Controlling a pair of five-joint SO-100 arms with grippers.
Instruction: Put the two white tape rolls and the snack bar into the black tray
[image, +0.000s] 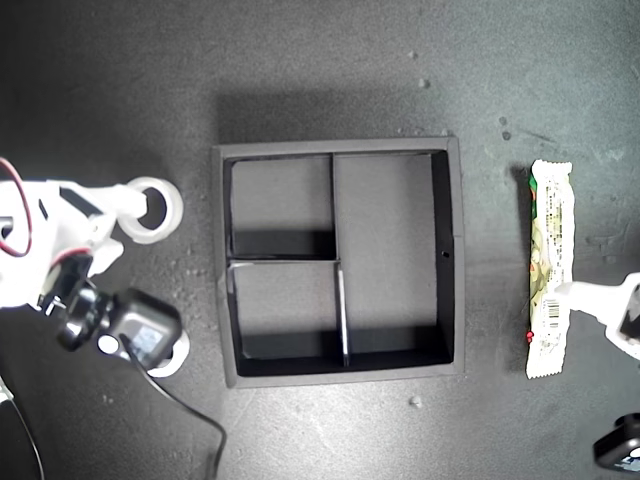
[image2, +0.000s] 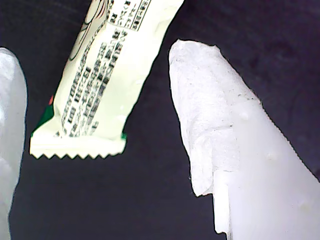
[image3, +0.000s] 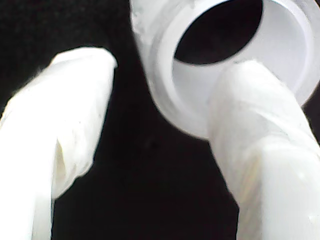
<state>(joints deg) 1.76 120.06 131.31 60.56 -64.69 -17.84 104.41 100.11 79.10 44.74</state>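
Exterior view: black tray (image: 452, 255) bare.

Square black plastic tray (image: 452, 260): all three compartments unoccupied, open from above; thin dividers stand between them. Dark matte table (image: 330, 60) bare around the tray walls. My second gripper (image3: 160, 115) jaws apart, one fingertip (image3: 250, 100) overlapping the white ring-shaped tape roll's (image: 150, 209) hole.

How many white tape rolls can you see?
2. One tape roll sits off the black tray, toward the exterior view's left. Another roll below it peeks from under an arm's camera, mostly hidden.
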